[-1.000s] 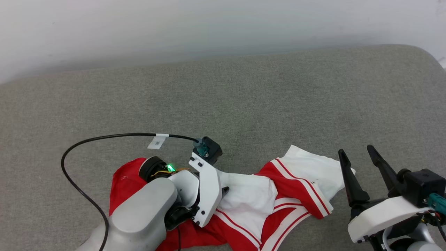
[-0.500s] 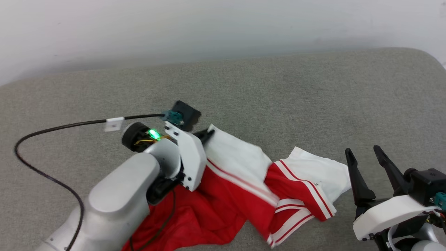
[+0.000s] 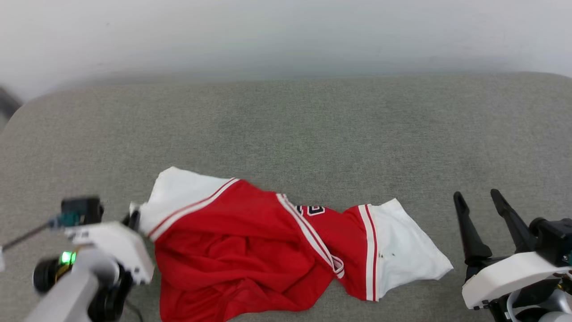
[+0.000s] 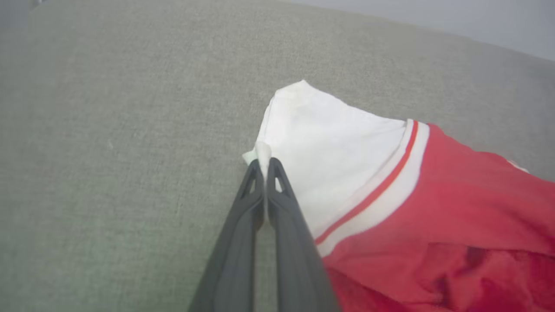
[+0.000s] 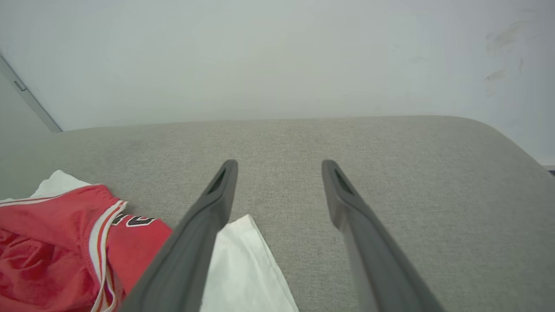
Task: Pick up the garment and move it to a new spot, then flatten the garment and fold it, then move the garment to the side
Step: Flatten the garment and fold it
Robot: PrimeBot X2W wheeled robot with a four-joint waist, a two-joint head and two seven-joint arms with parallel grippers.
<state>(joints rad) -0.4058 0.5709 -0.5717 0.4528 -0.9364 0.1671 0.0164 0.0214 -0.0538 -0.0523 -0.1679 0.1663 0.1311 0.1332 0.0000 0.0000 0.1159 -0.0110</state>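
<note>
The garment (image 3: 241, 250), a red jersey with white sleeves and striped trim, lies crumpled across the grey padded surface (image 3: 286, 129), a bit of black lettering showing near its middle. My left gripper (image 3: 132, 218) is at the lower left, shut on the edge of the garment's left white sleeve (image 4: 321, 147); in the left wrist view its fingertips (image 4: 263, 167) pinch a small white fold. My right gripper (image 3: 479, 203) stands open at the lower right, just right of the other white sleeve (image 3: 402, 250), holding nothing. In the right wrist view its fingers (image 5: 217, 203) point out over bare grey surface.
A pale wall (image 3: 286, 36) runs behind the grey surface, whose rounded corners show at the far left and far right. A black cable (image 3: 22, 235) trails from the left wrist at the frame's left edge.
My left gripper shut on the white sleeve and dragged it up, then far to the left, spreading the garment out. The head camera shifted. My right gripper stayed open.
</note>
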